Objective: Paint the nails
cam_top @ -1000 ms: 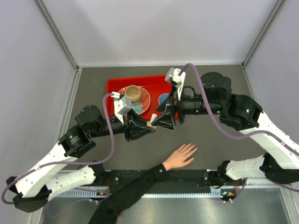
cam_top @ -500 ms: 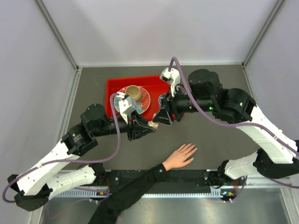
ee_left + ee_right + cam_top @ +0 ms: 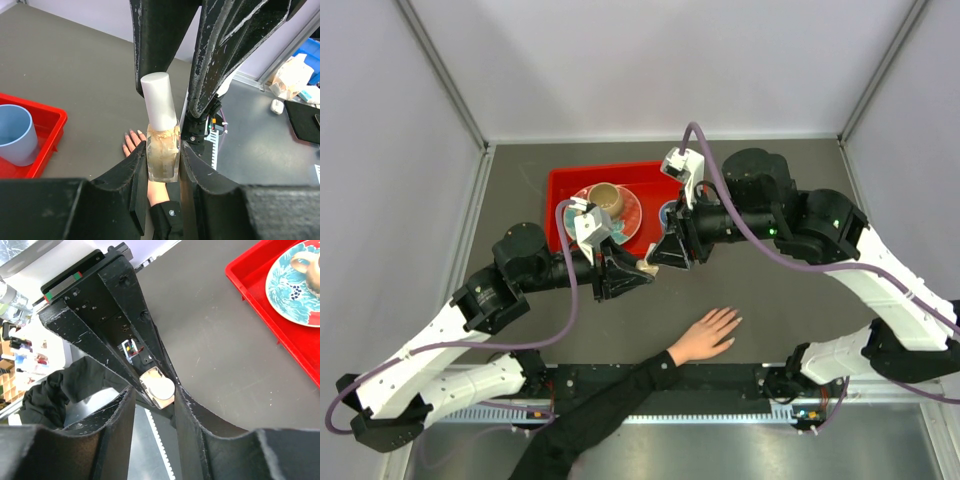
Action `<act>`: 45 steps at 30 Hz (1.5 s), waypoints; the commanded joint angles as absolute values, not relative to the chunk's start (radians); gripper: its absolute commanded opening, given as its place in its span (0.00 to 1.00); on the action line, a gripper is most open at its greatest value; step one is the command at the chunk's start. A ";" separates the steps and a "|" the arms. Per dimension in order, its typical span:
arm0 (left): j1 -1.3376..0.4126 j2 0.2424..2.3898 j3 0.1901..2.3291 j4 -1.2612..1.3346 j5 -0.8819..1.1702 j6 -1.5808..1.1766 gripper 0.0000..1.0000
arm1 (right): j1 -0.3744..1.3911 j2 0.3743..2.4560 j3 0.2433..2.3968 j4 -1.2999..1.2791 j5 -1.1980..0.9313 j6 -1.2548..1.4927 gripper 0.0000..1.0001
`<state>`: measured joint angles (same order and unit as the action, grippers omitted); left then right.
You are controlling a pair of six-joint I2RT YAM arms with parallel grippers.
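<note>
1. Closure is the news: the right claw's jaws have narrowed until they flank the cap (image 3: 159,100).
2. Left claw grips the bottle (image 3: 162,162) by its body, a finger pressed to each flat side. The cap points away from it, into the right claw.
3. Right claw: its fingers sit close on either side of the cap, and one seems to touch it. I cannot tell whether they pinch it yet.
4. Meaning, as I judge it: this is the uncapping step. Once the right claw holds firm, a twist should free the cap and its brush. No painting has begun.
5. Nails (image 3: 131,134) lie below the left claw, small and pale, tipping a hand (image 3: 705,335) spread flat on the bench (image 3: 780,300), apart from both claws.
6. Materials:
   - The bottle is clear, squared glass holding pale beige polish, and is likely slick.
   - The cap is a smooth white cylinder, apt to slip.
   - The claw fingers are hard, black and scuffed at the edges.
   - The bench is dull grey.
7. Beyond the claws, a glossy red tray (image 3: 560,185) holds a patterned plate (image 3: 628,220) and a cup (image 3: 605,200).
</note>
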<state>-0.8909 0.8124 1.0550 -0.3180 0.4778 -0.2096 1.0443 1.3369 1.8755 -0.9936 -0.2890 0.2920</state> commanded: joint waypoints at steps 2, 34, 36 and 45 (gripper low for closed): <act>-0.891 0.805 1.080 -0.273 0.482 -0.204 0.00 | 1.043 1.345 1.890 -0.950 -0.316 0.298 0.36; -0.891 0.799 1.072 -0.268 0.477 -0.207 0.00 | 1.043 1.330 1.930 -0.965 -0.203 0.272 0.00; -0.891 0.802 1.074 -0.268 0.479 -0.207 0.00 | 1.043 1.322 1.927 -0.963 -0.195 0.270 0.00; -0.891 0.813 1.080 -0.270 0.483 -0.210 0.00 | 1.045 1.313 1.927 -0.963 -0.169 0.265 0.00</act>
